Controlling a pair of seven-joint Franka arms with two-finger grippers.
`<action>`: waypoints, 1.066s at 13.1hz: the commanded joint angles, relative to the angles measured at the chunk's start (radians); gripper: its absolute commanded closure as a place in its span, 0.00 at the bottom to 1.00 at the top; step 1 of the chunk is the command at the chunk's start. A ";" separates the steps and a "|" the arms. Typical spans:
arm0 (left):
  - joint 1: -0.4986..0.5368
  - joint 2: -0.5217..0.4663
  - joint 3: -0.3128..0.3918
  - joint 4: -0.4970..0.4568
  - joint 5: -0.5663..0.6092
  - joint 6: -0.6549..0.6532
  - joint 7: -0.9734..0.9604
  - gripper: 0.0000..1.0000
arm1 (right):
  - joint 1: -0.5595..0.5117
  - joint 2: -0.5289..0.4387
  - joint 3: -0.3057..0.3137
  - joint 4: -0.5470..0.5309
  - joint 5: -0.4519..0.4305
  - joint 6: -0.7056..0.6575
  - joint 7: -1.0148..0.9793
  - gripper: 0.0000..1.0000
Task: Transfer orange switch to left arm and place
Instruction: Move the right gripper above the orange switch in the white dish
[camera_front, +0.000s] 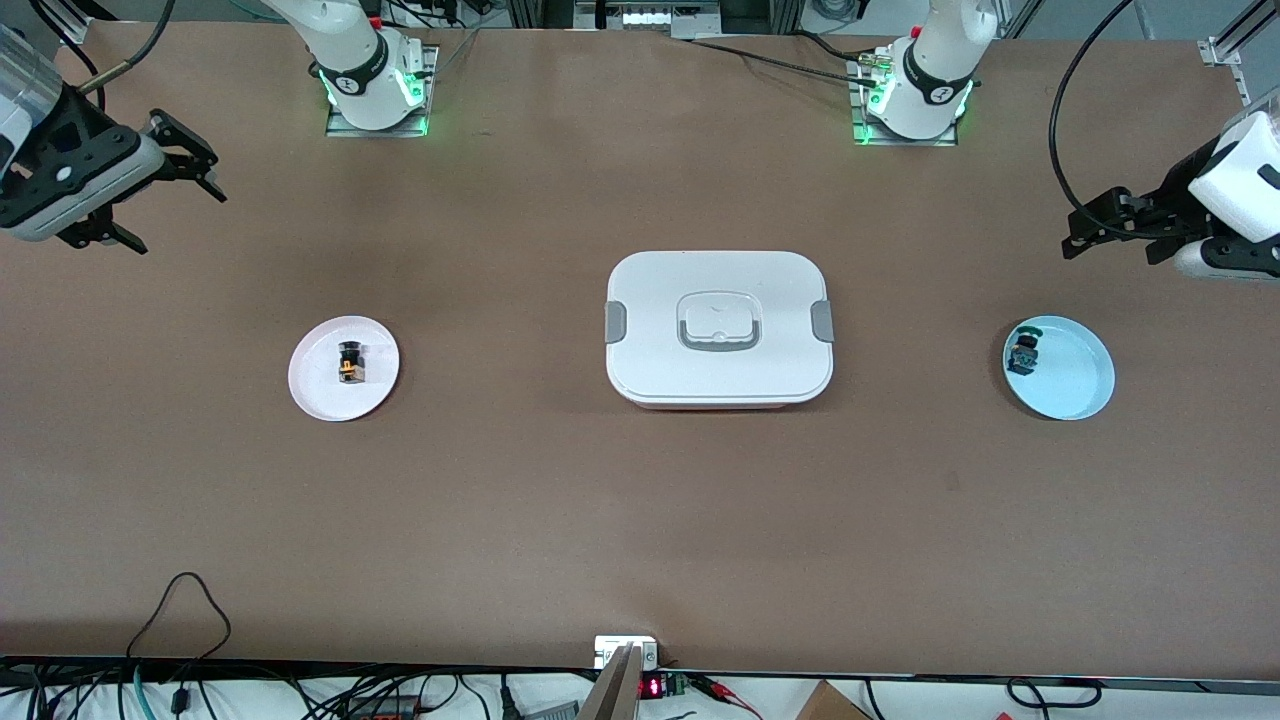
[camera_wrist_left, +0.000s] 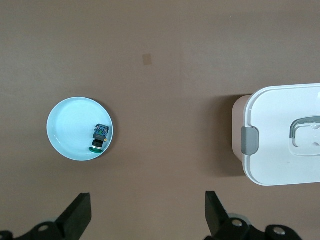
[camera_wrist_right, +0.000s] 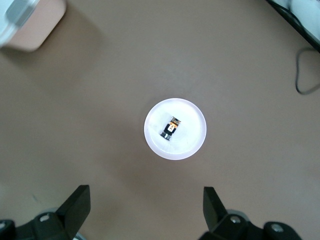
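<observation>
Bright, even light; soft shadows.

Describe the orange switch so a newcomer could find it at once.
Start at the white box mid-table and look toward the right arm's end, to the pink plate. The orange switch lies on it: tiny, black, orange-accented, unlike the green switch on the blue plate.

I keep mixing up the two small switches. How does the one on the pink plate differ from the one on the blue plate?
The orange switch has orange accents; the green switch has green ones. The orange switch lies near the middle of the pink plate, toward the right arm's end of the table; the green switch sits at the rim of the blue plate, toward the left arm's end. Both are tiny, dark and untouched.
</observation>
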 joint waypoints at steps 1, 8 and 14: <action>0.003 0.014 -0.002 0.033 0.027 -0.024 -0.013 0.00 | -0.005 0.014 0.000 0.029 -0.018 -0.059 -0.274 0.00; 0.003 0.023 -0.002 0.046 0.028 -0.026 -0.013 0.00 | 0.001 0.067 0.005 0.029 -0.112 -0.038 -0.739 0.00; 0.004 0.042 -0.002 0.064 0.027 -0.032 -0.013 0.00 | -0.029 0.172 -0.012 0.014 -0.001 -0.007 -0.831 0.00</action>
